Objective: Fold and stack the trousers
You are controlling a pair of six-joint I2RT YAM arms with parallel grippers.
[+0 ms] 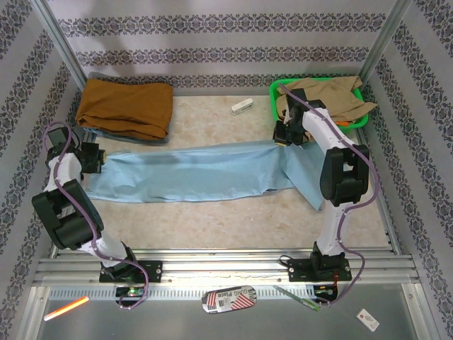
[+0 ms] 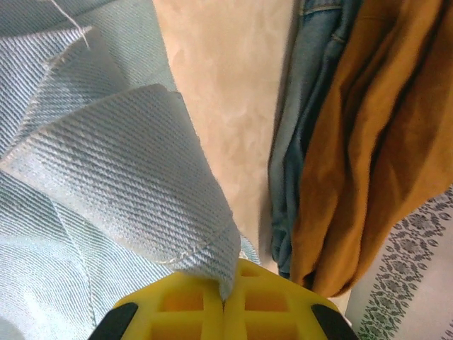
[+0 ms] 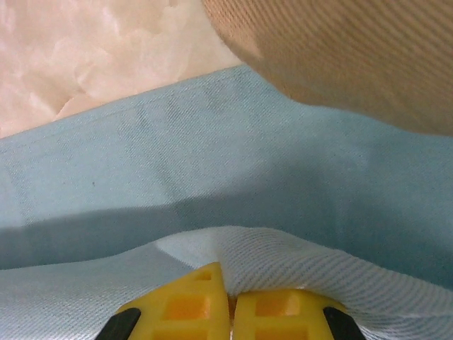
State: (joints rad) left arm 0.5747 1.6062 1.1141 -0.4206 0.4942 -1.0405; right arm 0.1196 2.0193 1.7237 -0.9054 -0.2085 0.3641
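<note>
The pale sky-blue trousers (image 1: 191, 173) lie stretched across the table from left to right. My left gripper (image 1: 94, 159) is at their left end, shut on a lifted hem corner (image 2: 156, 184) between its yellow fingers (image 2: 177, 304). My right gripper (image 1: 285, 134) is at the right end near the basket, shut on a raised fold of the trousers (image 3: 304, 248), with the rest of the blue cloth (image 3: 212, 156) spread below it.
A rust-orange garment (image 1: 126, 106) lies folded on a blue denim one (image 2: 297, 142) at the back left. A green basket (image 1: 361, 117) with a tan garment (image 1: 333, 95) stands at the back right. A small white object (image 1: 241, 107) lies at the back middle.
</note>
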